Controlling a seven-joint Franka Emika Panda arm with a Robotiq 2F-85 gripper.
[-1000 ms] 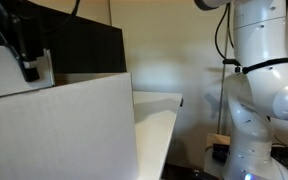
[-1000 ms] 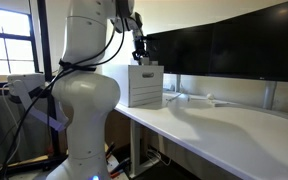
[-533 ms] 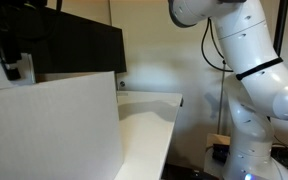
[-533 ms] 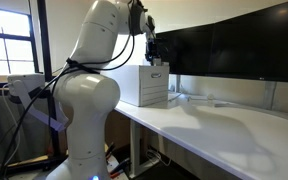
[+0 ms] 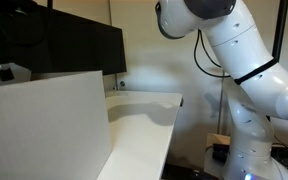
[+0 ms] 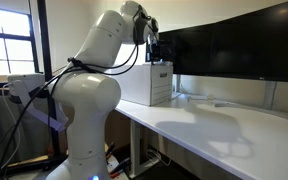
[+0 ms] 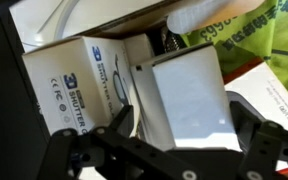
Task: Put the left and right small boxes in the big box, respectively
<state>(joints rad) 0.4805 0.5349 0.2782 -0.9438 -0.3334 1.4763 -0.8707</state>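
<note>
Claw (image 7: pixel 179 125) is standing released, jaws spread to either side of a small flat white rectangular carton (image 7: pixel 184 95) and not pinching it. That carton is lying inside the very large pale cardboard carton (image 6: pixel 147 85), just beside a second small white carton with dark print (image 7: pixel 79 85) and near a yellow-green printed bag (image 7: pixel 254 40) (other contents unclear). Judging both small cartons light, stiff, smooth-faced and crushable under a hard squeeze, so gripping across the short width is looking best. The large carton is sitting on the white counter (image 6: pixel 219 125).
</note>
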